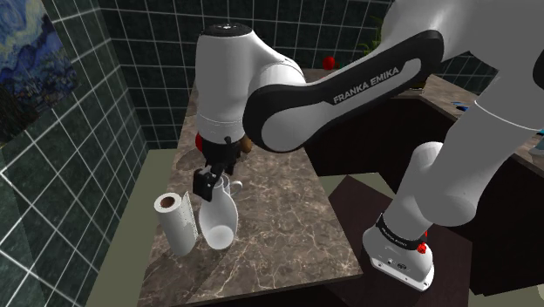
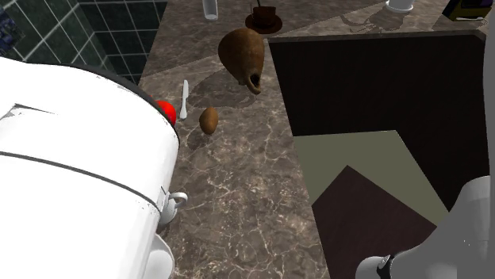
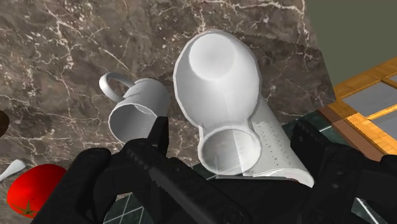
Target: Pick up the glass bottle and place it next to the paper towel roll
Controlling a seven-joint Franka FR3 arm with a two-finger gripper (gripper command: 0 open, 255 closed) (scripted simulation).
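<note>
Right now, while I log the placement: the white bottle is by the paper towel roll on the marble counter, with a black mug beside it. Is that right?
Not quite. The mug is white, not black, as the wrist view shows. The rest holds: the white bottle is by the paper towel roll on the marble counter, with the mug beside it.

Dim, even light; the brown jug (image 2: 242, 51) throws a soft shadow onto the dark marble counter (image 2: 238, 182) beside it.
</note>
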